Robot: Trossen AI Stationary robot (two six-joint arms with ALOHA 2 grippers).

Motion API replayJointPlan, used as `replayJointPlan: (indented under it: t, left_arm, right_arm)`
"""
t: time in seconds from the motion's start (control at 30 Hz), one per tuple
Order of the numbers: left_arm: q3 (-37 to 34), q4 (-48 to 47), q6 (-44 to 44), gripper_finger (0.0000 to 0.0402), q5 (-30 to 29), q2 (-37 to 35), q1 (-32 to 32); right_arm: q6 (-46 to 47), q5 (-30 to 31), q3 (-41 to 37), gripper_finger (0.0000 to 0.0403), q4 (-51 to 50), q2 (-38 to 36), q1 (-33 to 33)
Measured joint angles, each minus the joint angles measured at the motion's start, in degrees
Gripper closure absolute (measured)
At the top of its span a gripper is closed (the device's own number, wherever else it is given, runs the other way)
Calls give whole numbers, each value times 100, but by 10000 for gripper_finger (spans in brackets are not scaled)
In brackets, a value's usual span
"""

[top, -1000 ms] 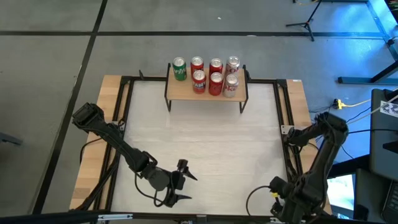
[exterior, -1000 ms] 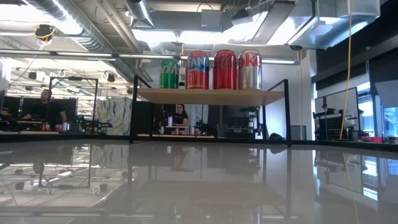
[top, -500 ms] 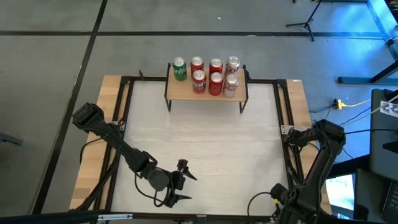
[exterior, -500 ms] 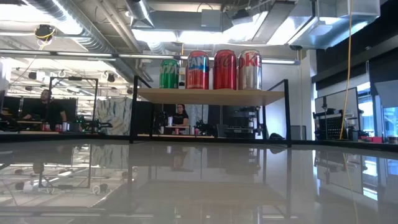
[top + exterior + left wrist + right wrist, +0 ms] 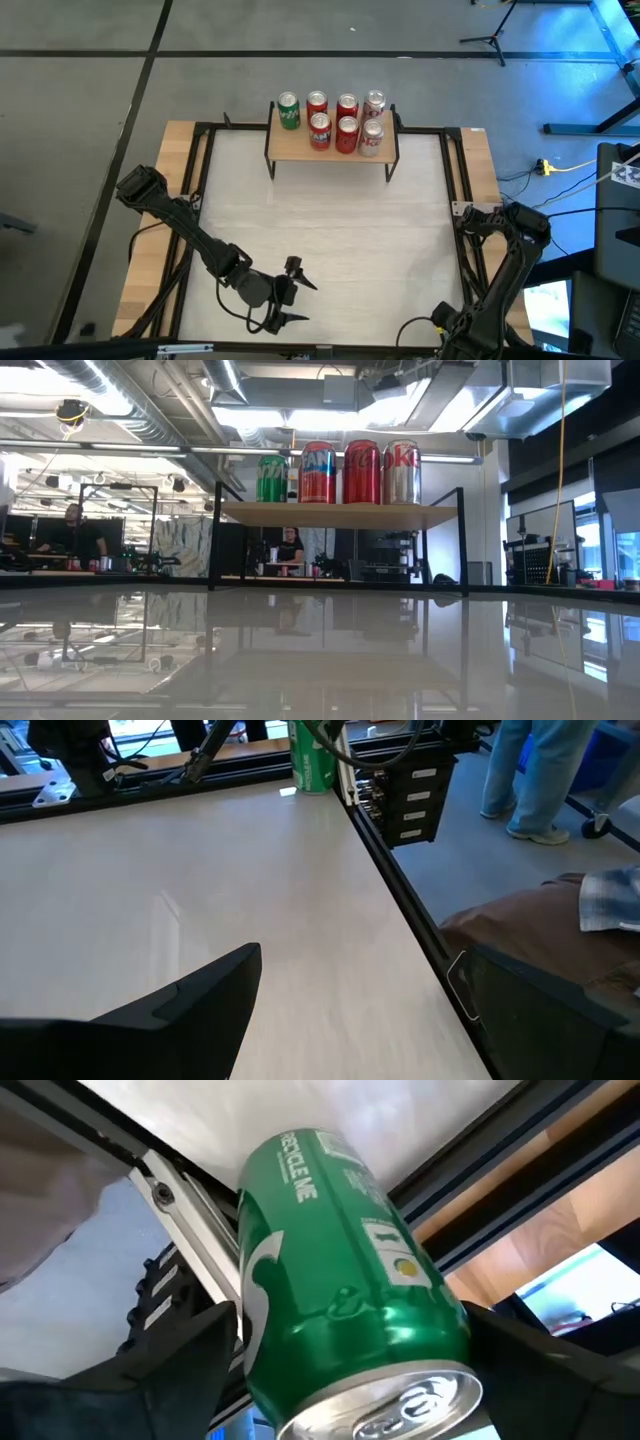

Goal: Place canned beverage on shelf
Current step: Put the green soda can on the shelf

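The shelf point(image 5: 332, 146) stands at the table's far edge with several cans on its wood top, among them a green can point(image 5: 288, 110); the low view shows the shelf point(image 5: 340, 515) from the front. Another green can point(image 5: 340, 1270) stands upright near the table's near right corner, by the black frame, and also shows in the left wrist view as the green can point(image 5: 310, 755). My right gripper point(image 5: 350, 1325) is open and slants down over it, one finger on each side of its upper part. In the high view the right arm point(image 5: 500, 280) hides this can. My left gripper point(image 5: 297, 292) waits open near the table's near edge. My right gripper has its fingers point(image 5: 175, 1365) on either side of the green can's upper wall point(image 5: 260, 1330), coming from above at a slant. Whether they touch the can I cannot tell. The can stands on the table.
A black metal frame point(image 5: 458, 190) runs around the white table top, with wood strips outside it. A person's legs point(image 5: 530, 770) stand beyond the table's near edge. People sit at desks far behind the shelf point(image 5: 290, 545).
My right arm has sunk and drawn toward the table's near edge, and its gripper has tipped more steeply downward. The left arm and the cans on the shelf have kept still.
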Motion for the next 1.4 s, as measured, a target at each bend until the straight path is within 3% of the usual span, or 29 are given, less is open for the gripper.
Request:
replayJointPlan:
  t: [0.27, 0.63, 0.9, 1.2, 1.4]
  left_arm:
    - [0, -2, 8, 62, 2, 0, 0]
    - [0, -83, 12, 62, -119, 0, 0]
    - [-200, -527, -332, 62, -216, -9, -28]
    - [-1363, 436, -864, 62, -299, -9, -31]
    - [-1650, 787, -1080, 62, -304, -9, -31]
  right_arm:
    - [-198, -60, 0, 110, -19, 17, -7]
    - [-532, 699, 2, 110, 1, -202, -346]
    - [-2244, 1304, 11, 109, -178, -232, -1247]
    - [-3958, 1708, 7, 109, -526, -239, -2458]
    - [-4934, 2052, 11, 109, -461, -239, -3184]
